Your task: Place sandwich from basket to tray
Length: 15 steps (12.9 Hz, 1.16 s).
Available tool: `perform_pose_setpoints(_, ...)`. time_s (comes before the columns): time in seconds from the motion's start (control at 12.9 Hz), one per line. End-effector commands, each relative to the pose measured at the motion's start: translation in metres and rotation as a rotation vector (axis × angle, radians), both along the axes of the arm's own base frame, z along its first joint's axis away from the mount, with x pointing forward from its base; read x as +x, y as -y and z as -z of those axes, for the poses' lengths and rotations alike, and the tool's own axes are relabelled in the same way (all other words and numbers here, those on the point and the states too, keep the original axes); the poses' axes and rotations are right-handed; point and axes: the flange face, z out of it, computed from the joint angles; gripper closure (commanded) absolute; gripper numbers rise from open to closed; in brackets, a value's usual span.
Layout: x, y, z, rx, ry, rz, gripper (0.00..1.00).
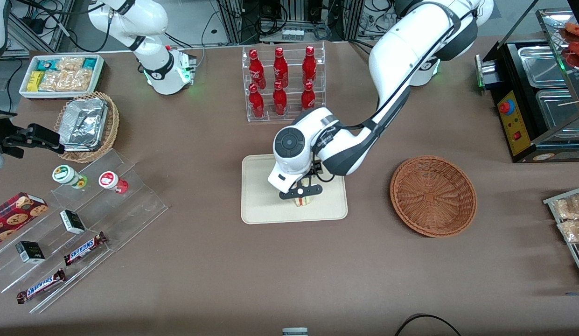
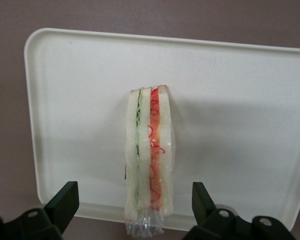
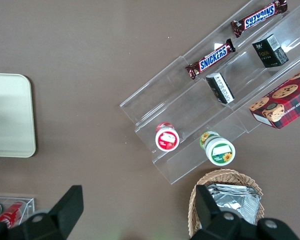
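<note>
One sandwich (image 2: 150, 155) stands on edge on the tray (image 2: 240, 100), its long axis running between your spread pincer (image 1: 302, 198) fingers (image 2: 65, 200). They grip nothing, so lift straight up; the basket (image 1: 433, 196) sits empty.

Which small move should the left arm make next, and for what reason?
Probably lift the gripper straight up. The sandwich already stands on the tray, the gripper is open with its fingers apart from the bread, and the basket is empty.

Left arm stretched forward and low, wrist bent down, hand (image 1: 302, 198) apparently spread wide
</note>
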Motion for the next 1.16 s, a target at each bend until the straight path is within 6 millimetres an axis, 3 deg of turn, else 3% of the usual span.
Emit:
perform_pose_setpoints(0.0, 0.000, -0.009, -0.038, 0.026, 0.029, -0.007, 0.00)
perform_pose_setpoints(0.31, 0.022, -0.045, -0.070, -0.013, -0.006, 0.087, 0.00)
perform_pose_setpoints(0.54, 0.023, -0.066, -0.096, 0.012, -0.031, 0.207, 0.00)
perform_pose_setpoints(0.85, 0.052, -0.156, -0.120, 0.040, -0.071, 0.133, 0.00)
perform_pose_setpoints(1.08, 0.058, -0.205, -0.138, 0.016, -0.082, 0.202, 0.00)
